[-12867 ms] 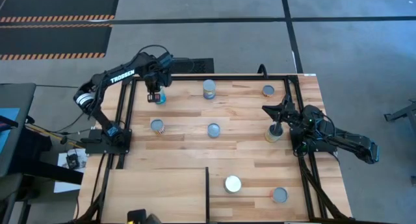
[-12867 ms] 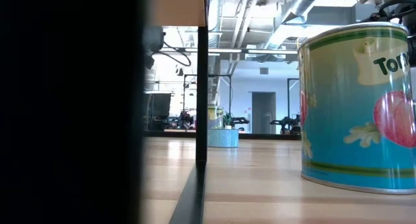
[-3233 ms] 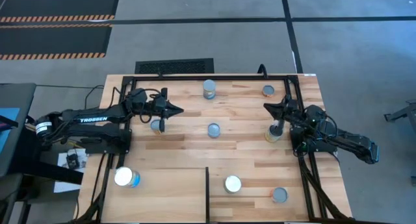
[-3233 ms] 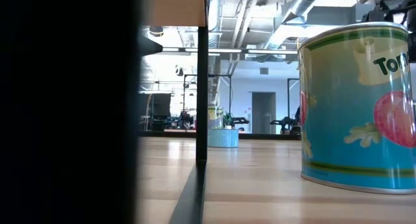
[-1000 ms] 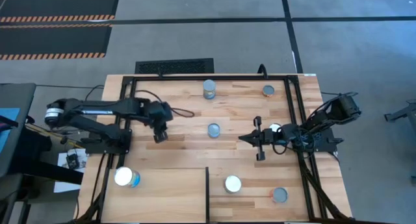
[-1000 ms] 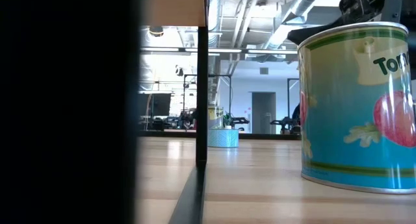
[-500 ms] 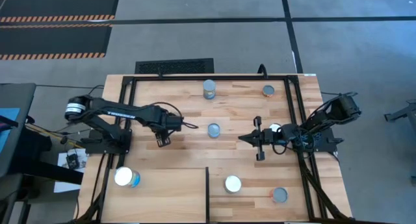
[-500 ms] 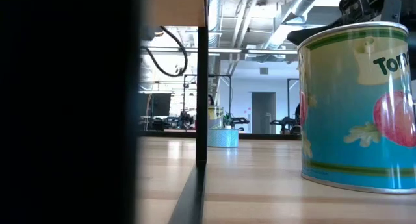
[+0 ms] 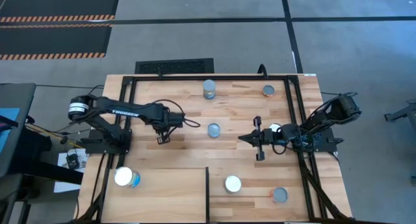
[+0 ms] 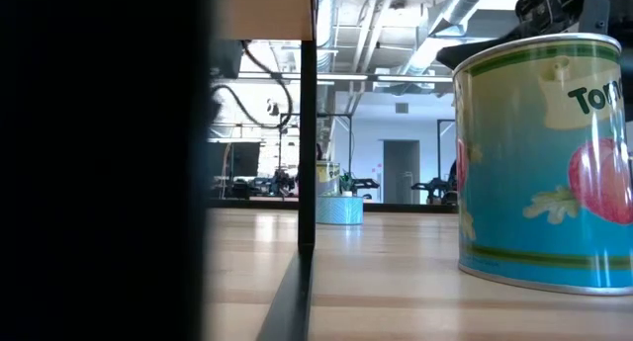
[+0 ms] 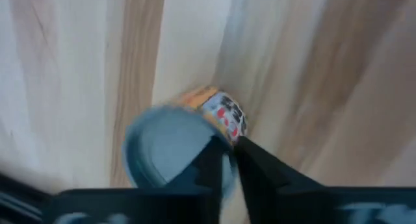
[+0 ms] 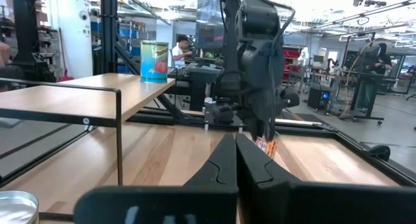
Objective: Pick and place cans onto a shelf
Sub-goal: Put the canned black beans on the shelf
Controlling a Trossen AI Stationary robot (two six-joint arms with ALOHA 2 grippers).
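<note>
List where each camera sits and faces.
High: overhead, straight down on table; both arms show.
Low: table height, facing a big can and the room; arm part above.
Left wrist: looks down on a can past the left gripper.
Right wrist: level across table past shut right gripper; shares left arm, shelf can with high.

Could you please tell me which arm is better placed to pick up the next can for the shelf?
Left. The left gripper hangs directly over a can that shows in its wrist view, not far from the shelf. The right gripper is shut and empty at mid-table, with no can under it.
</note>
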